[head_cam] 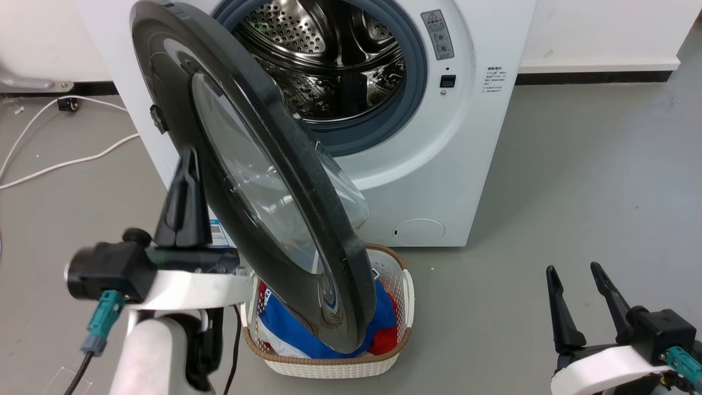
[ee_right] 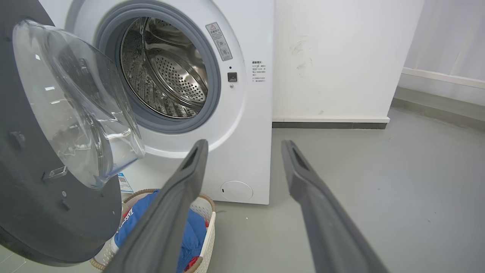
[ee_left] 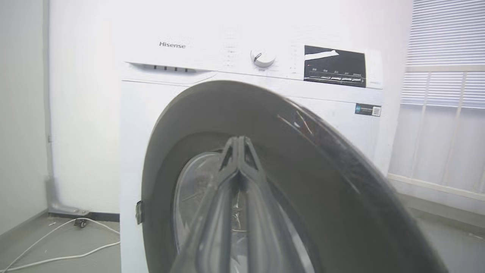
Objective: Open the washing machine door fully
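Observation:
The washing machine door (head_cam: 258, 175), round, glossy black with a clear bulging glass centre, stands swung out on its left hinge, roughly edge-on to the head view. Behind it the steel drum (head_cam: 329, 55) lies exposed. My left gripper (head_cam: 185, 164) is shut with nothing between its fingers, and its tips rest against the door's outer face left of the glass. In the left wrist view the closed fingers (ee_left: 238, 151) point at the door (ee_left: 303, 159). My right gripper (head_cam: 573, 269) is open at the lower right, well away from the door (ee_right: 45, 189).
A white laundry basket (head_cam: 403, 307) with blue and red clothes sits on the floor under the door's lower edge. White cables (head_cam: 66, 159) trail on the grey floor at the left. A small round white flap (head_cam: 419, 230) sits low on the machine front.

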